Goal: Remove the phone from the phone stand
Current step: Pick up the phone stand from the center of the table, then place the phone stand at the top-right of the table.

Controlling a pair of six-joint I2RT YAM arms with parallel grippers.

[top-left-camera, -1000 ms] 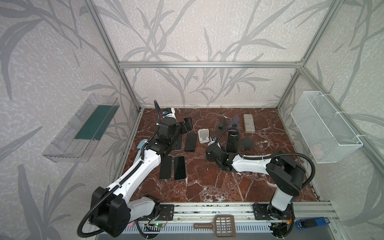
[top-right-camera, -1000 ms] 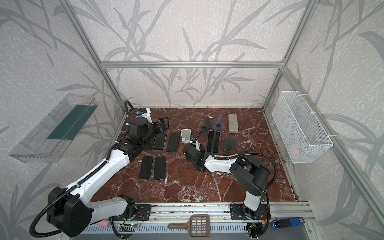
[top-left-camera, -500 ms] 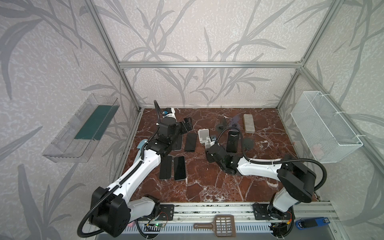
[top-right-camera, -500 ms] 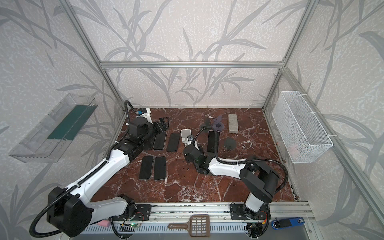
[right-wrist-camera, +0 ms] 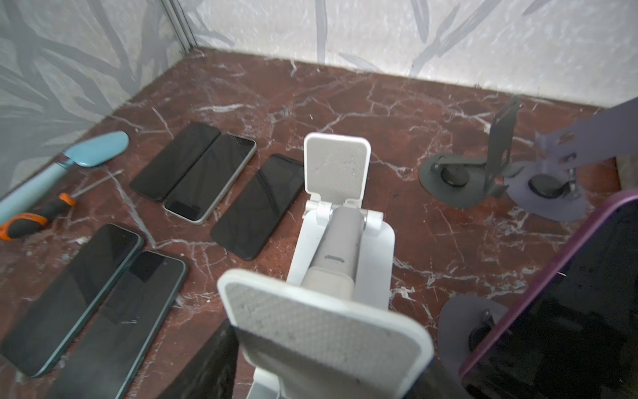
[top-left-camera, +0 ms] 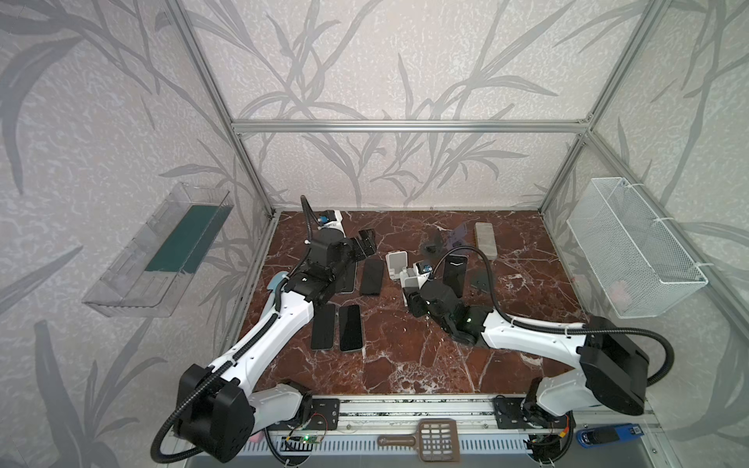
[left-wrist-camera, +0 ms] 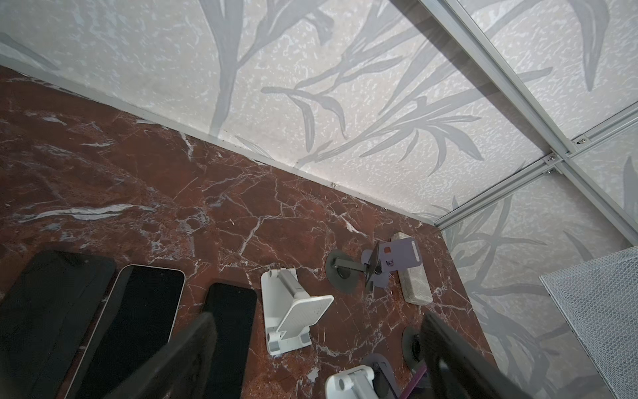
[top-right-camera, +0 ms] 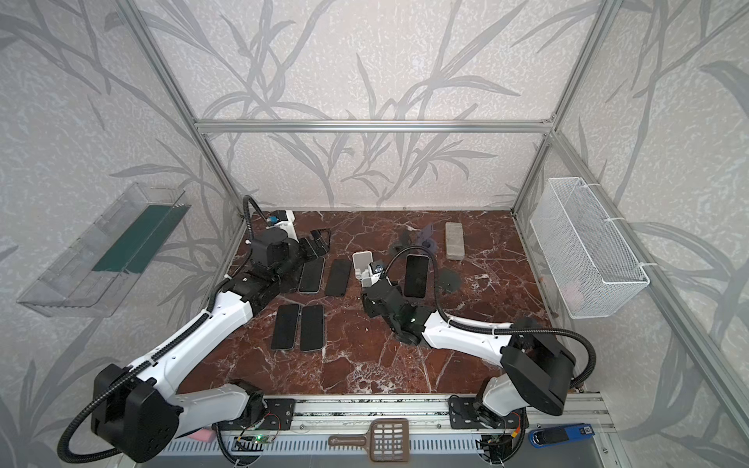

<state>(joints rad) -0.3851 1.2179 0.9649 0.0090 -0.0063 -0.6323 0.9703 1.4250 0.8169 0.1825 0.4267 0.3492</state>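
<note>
— Nearest our base, the right gripper [right-wrist-camera: 328,362] has its jaws apart with the plate of a white stand [right-wrist-camera: 324,321] between them; we cannot tell whether they pinch it.

— Just to its right, the purple-cased phone [top-left-camera: 454,270] leans on its round-based phone stand [top-left-camera: 483,282], long axis running away from us. Our right arm is nearer.

— Farther off, the left gripper [left-wrist-camera: 317,324] hangs spread and empty across 5 flat phones [right-wrist-camera: 259,203].
</note>
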